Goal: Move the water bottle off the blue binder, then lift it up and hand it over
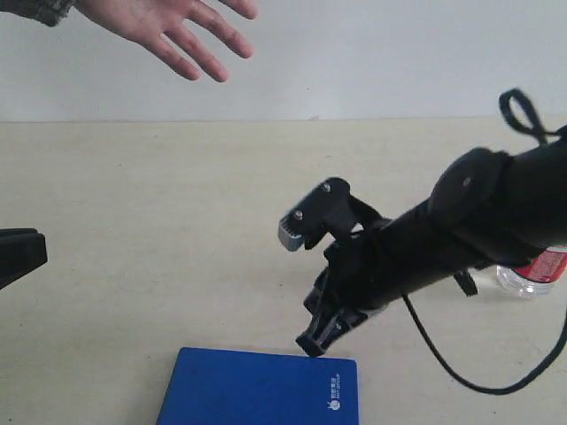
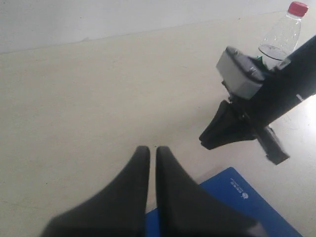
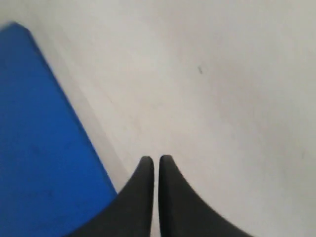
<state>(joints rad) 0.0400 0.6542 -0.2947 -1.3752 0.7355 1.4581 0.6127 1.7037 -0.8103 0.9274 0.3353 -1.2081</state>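
Exterior: blue binder (image 1: pixel 261 390) flat at the bench's near edge. Water bottle (image 1: pixel 536 270) on the bare bench toward its right edge, off the binder, partly behind the right arm. Right end effector (image 1: pixel 312 342) near the binder's far edge. Open human hand (image 1: pixel 173 27) above the far left.
Left wrist: left end effector (image 2: pixel 152 153) together, empty; bottle upright.
Right wrist: end effector together, empty, beside the binder.

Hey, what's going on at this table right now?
The water bottle stands on the table, off the blue binder. The right gripper is shut and empty by the binder's edge; the left gripper is shut and empty too. A person's open hand is held out above. The binder is not yet lifted.
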